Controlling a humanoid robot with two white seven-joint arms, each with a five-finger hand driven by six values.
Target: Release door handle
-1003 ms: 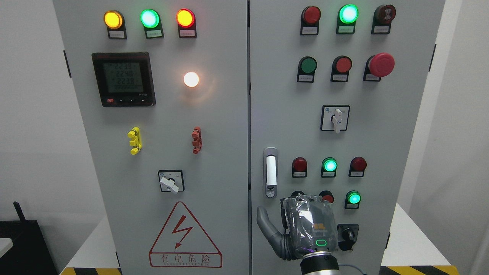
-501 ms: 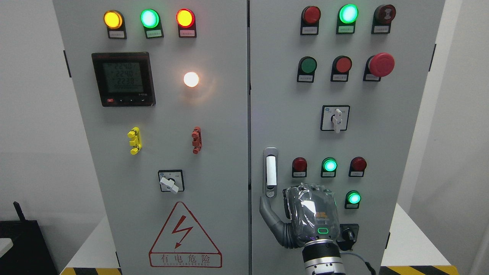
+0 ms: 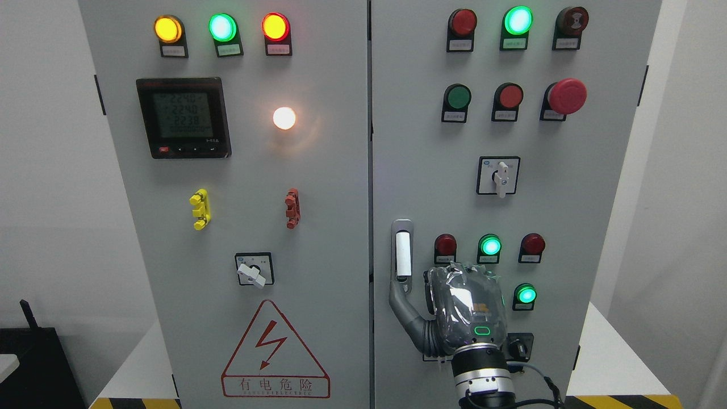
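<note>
One hand only is at work here: our right hand, which enters from the bottom edge, right of the middle, with its back turned to the camera and a clear plastic wrap over it. The left hand does not show at all.

The door handle sits on the right door of the grey electrical cabinet, close beside the seam between the two doors. It is a slim white lever in a metal recess, and its long axis stands upright. From our hand it lies up and to the left. The grey thumb stretches out toward it, and its tip reaches the lower end of the recess; whether it really touches the metal, we cannot tell from this angle. The other fingers are hidden behind the palm, but nothing is grasped, so we judge the hand as free and not clenched on the lever.

The lever lies flat in its recess and the door looks closed. As the task is to release the handle, we think the hand needs to keep its thumb at the lower end of the recess and press there, taking care not to brush the lit green button and the black key switch just beside the wrist.
</note>
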